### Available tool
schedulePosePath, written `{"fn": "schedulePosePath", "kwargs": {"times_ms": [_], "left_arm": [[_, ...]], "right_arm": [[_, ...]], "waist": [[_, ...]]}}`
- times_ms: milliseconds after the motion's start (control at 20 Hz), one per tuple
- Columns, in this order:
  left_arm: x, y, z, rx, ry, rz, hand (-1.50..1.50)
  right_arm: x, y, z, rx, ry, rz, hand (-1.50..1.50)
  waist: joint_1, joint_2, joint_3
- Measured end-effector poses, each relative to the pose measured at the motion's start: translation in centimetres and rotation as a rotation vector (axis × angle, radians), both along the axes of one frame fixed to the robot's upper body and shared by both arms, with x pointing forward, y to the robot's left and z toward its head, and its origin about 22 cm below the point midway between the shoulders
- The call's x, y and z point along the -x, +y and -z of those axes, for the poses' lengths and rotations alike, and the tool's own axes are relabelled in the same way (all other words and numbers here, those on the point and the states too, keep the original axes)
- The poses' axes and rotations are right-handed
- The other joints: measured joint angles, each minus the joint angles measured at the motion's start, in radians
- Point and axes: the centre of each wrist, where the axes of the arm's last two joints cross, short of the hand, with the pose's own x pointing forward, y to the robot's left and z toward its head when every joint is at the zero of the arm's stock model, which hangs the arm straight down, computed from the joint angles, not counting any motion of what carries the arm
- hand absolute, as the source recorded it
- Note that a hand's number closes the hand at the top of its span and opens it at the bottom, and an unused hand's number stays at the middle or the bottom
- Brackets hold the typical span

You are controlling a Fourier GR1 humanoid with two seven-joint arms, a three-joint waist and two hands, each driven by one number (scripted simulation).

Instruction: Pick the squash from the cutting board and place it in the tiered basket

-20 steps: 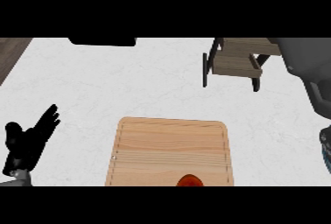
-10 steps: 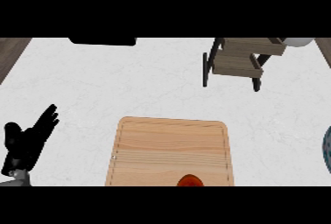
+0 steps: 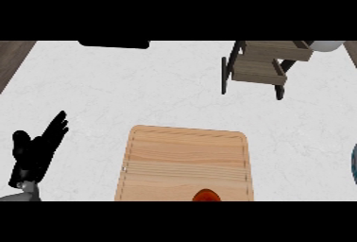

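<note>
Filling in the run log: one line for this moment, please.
left robot hand: open, resting left | right: out of view | squash: on cutting board | tiered basket: far right

The left hand (image 3: 38,149) was all matte black, fingers and thumb alike, with just a bit of smooth grey forearm (image 3: 20,195) showing below it.

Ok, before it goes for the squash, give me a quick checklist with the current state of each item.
1. Squash on the cutting board: ok, at its near edge, partly cut off by the view.
2. Tiered basket upright on the counter: ok.
3. Left hand open, holding nothing: ok.
4. Right hand in view: not ok.
5. Basket tiers free: cannot tell.
</note>
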Motion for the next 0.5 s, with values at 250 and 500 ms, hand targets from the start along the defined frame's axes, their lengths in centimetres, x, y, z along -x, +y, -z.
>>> {"fn": "schedulePosePath", "kwargs": {"times_ms": [250,500], "left_arm": [[-0.1,0.2,0.0,0.0,0.006,0.009,0.0],[0.1,0.4,-0.2,-0.006,0.006,0.008,0.0]], "right_arm": [[-0.5,-0.7,0.5,-0.015,0.104,0.044,1.5],[-1.3,-2.3,2.1,-0.074,0.306,0.187,-1.5]], "waist": [[0.003,0.001,0.0],[0.005,0.001,0.0]]}}
